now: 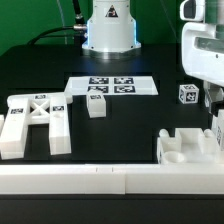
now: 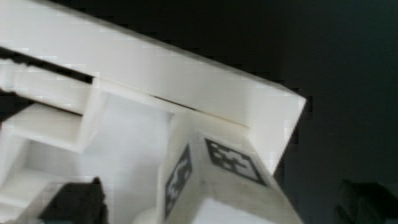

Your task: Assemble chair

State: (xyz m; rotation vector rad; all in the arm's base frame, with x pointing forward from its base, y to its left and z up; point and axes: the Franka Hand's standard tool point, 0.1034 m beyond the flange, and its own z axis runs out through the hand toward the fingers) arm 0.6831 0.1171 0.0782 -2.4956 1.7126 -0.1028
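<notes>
The chair lies in loose white parts on the black table. The X-braced frame point(image 1: 35, 122) rests at the exterior view's left, with a small cube point(image 1: 97, 104) beside it. A notched block point(image 1: 190, 148) sits at the front right, and a tagged cube point(image 1: 188, 95) stands behind it. My gripper point(image 1: 211, 98) hangs at the far right edge over an upright white part point(image 1: 218, 130). In the wrist view, a blocky white part with a square tag point(image 2: 228, 160) fills the picture. My gripper point(image 2: 222, 205) straddles it, open, its dark fingertips point(image 2: 80, 200) set wide, with dark space on one side.
The marker board point(image 1: 112, 86) lies flat at the middle back, in front of the robot base point(image 1: 110, 25). A long white rail point(image 1: 100, 180) runs along the front edge of the table.
</notes>
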